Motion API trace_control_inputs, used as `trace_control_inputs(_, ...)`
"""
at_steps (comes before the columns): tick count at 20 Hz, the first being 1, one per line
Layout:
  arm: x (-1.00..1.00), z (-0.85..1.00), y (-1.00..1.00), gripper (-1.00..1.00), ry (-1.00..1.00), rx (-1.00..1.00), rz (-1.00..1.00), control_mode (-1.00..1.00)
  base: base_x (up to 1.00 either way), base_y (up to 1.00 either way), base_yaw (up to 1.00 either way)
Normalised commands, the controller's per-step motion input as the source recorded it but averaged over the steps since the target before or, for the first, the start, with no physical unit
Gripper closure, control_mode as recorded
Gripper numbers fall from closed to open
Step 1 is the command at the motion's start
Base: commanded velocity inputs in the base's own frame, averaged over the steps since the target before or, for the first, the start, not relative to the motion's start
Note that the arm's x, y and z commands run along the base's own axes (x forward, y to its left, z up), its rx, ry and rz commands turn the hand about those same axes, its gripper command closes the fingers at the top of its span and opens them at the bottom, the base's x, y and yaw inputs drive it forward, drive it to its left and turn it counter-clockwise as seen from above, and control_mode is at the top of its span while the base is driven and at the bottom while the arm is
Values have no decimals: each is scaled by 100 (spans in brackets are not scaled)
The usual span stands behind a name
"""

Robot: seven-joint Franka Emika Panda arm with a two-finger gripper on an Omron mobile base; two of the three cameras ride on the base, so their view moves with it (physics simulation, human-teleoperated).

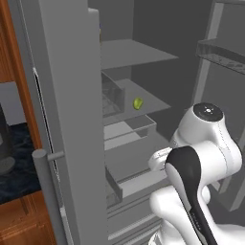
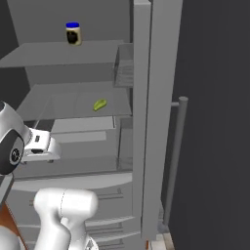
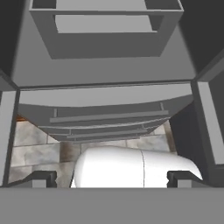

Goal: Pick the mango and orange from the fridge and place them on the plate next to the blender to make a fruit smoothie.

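- Mango [image 1: 138, 103] lying on the middle shelf [image 2: 68, 105] of the open fridge [image 1: 72, 119], alone there, nothing touching it; in the right base view the same fruit [image 2: 100, 104] sits near the shelf's front edge.
- Orange not made out anywhere on these shelves.
- Step in hand, by the look of it: the reach for the first fruit, not yet a grasp.
- Claw [image 3: 111, 178] spread wide and carrying nothing, fingertips [image 3: 41, 178] far apart at 6 o'clock of the hand view, aimed down at the lower drawers [image 3: 107, 120] and the tiled floor [image 3: 35, 151].
- Hand [image 2: 41, 145] parked at about 8 o'clock from the mango in the right base view, below shelf level and well apart from it.
- Next move calls, probably, for lifting the wrist, turning it toward the shelf and pushing in above the shelf edge before closing.
- Clear drawer [image 1: 129, 129] just under the shelf juts forward: likely to crowd a low approach.
- Blue-lidded jar [image 2: 73, 33] up on the top shelf at 11 o'clock from the mango, well out of the way.
- Door [image 2: 154, 117] with its bar handle [image 2: 176, 156] standing at 3 o'clock, narrowing room on that side.
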Motion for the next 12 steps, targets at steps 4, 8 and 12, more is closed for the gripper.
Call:
trace_control_inputs(4,0,0,0,-100,0,0,0,100,60,-7,0)
trace_control_inputs(8,81,2,-22,-100,-8,1,-11,-100,0,0,0)
trace_control_inputs(12,86,33,-1,-100,-17,0,-23,-100,0,0,0)
